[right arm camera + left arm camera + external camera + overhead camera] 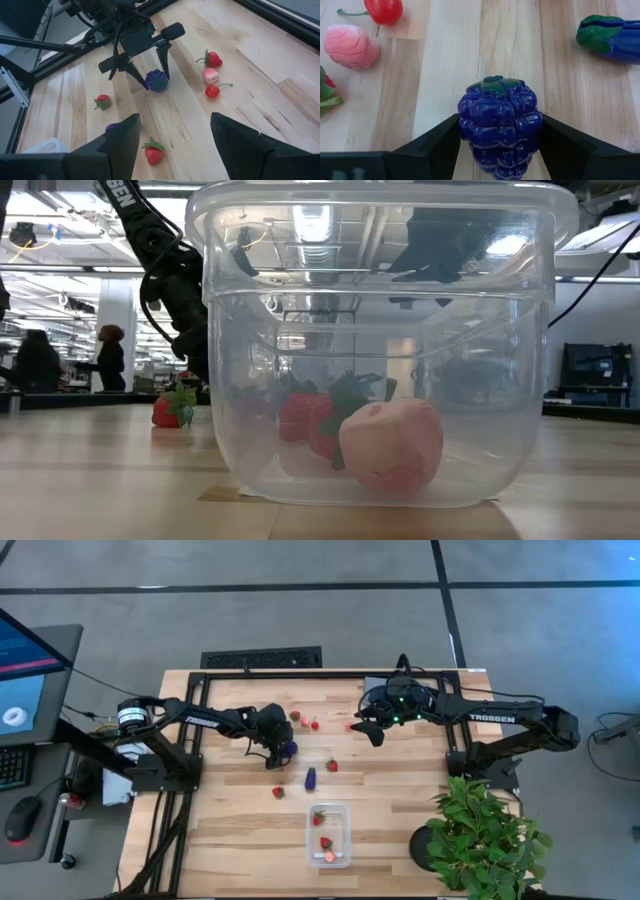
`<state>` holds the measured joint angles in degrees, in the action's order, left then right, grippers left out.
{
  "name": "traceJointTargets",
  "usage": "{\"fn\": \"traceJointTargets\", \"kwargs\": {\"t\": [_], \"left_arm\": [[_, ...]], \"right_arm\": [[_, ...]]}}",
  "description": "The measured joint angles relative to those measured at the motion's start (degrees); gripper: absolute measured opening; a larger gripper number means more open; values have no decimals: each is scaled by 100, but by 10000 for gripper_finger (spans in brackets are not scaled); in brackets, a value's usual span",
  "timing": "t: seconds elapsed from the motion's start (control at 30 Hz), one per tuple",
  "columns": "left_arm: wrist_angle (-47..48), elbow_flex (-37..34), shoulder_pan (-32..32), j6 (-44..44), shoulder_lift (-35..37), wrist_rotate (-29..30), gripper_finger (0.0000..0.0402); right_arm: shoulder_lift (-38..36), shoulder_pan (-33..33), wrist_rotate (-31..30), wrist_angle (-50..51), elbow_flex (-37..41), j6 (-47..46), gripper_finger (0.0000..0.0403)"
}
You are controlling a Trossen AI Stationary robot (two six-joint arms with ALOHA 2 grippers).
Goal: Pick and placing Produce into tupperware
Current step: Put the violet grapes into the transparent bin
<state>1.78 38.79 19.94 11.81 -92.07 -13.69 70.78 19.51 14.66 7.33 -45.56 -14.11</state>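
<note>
Purple grapes (499, 127) (roundish) between left tool (497, 145) fingers.

table (240, 840) – light wood planks | on it – tupperware (329, 835), scattered produce (331, 765), potted plant (487, 832)

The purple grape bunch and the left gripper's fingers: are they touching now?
Touching. In the left wrist view both dark fingers press against the sides of the purple grape bunch with no gap, the left gripper closing around it.

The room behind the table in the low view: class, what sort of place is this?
Probably a robotics lab or open workshop: people stand at distant benches, ceiling strip lights run overhead, and a monitor with a keyboard sits beside the table.
</note>
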Motion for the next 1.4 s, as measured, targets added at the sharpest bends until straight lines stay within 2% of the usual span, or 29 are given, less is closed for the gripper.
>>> {"fn": "traceJointTargets", "kwargs": {"t": [0.2,0.57,1.0,1.2,1.4], "left_arm": [[-7,0,0,-13,0,-5,229],[-245,-2,1,-315,174,-398,228],[-326,-2,-60,-701,1507,-663,228],[-444,-2,-396,-987,2053,-706,228],[-671,-2,-981,-1297,2194,-520,228]], "right_arm": [[0,0,-2,0,0,0,257],[0,0,-2,4,0,7,227],[2,0,-20,142,2,87,221],[2,0,-367,263,2,200,221],[2,2,-736,366,3,246,221]]}}
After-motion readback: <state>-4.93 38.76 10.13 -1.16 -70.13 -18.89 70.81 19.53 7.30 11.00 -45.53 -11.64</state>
